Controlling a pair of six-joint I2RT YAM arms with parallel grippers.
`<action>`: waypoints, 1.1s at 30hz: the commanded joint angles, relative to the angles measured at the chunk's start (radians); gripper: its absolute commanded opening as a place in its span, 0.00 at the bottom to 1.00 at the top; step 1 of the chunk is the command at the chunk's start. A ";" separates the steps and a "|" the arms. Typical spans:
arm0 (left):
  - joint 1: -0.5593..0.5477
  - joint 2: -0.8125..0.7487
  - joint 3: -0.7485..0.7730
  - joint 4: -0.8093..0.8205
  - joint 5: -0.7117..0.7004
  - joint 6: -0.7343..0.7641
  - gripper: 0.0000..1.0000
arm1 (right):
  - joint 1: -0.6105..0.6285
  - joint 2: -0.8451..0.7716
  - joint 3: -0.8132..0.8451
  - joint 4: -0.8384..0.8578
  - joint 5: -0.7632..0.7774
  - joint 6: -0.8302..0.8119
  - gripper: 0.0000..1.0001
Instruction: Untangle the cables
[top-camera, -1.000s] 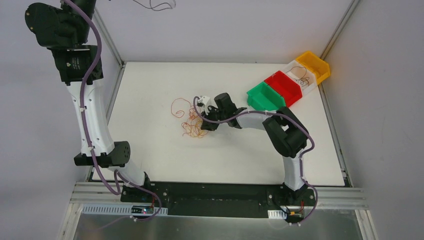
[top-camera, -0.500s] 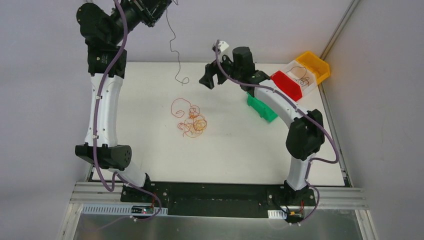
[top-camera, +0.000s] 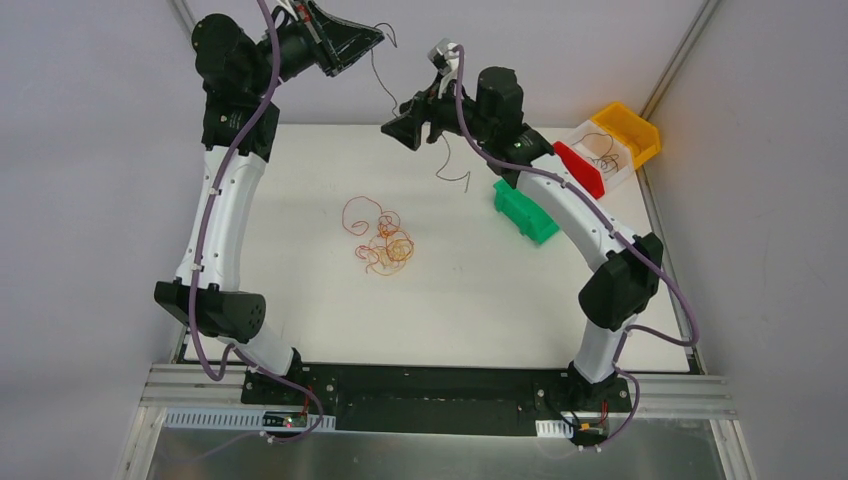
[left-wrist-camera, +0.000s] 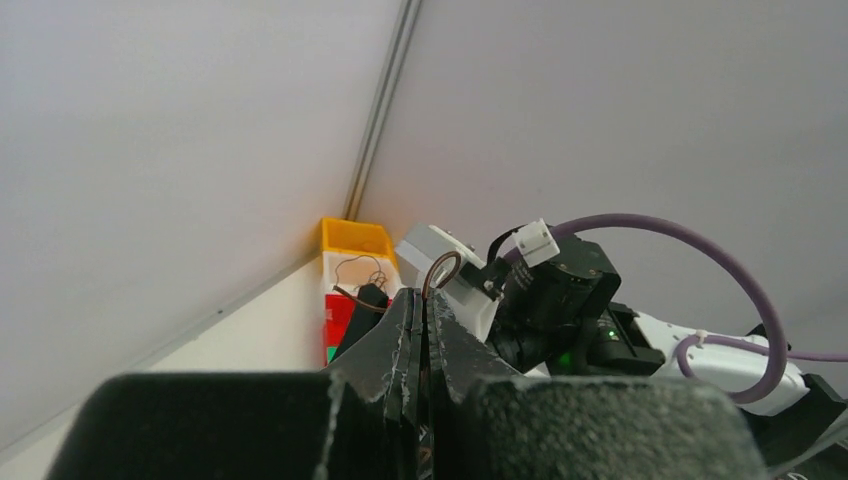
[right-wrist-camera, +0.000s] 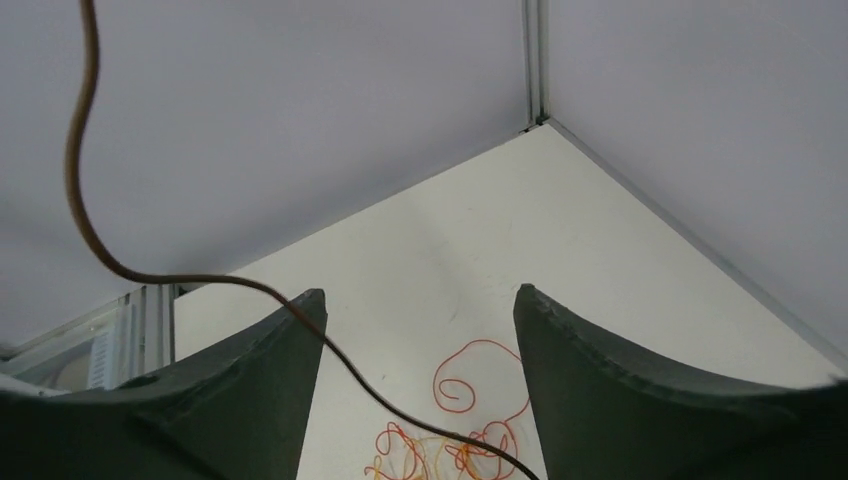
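The left gripper (top-camera: 377, 38) pinches 1 dark brown wire (right-wrist-camera: 200, 279) aloft; the right gripper (top-camera: 395, 128) is spread wide above the tangled cables (top-camera: 385, 245).

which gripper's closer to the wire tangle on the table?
Right. The right gripper hangs open above and beyond the tangle, pointing sideways over it. The left gripper is farther off, near the back wall, pinching a dark wire.

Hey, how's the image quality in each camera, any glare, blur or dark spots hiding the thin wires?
Top external: even soft light, no glare; the tangle of wires reads clearly. Left wrist: the left gripper, shut on the brown wire, is dark and soft-focused. Right wrist: the open right gripper is dark foreground blur; the brown wire is sharp.
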 joint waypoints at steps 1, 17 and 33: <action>-0.018 -0.001 0.023 0.074 0.006 -0.063 0.00 | 0.032 0.008 0.030 0.091 -0.085 -0.001 0.52; 0.079 0.026 -0.335 -0.478 -0.298 0.260 0.00 | 0.014 -0.178 -0.043 0.181 0.101 0.039 0.00; -0.121 0.051 -0.614 0.021 0.025 -0.069 0.62 | -0.205 -0.148 0.037 0.182 0.314 0.245 0.00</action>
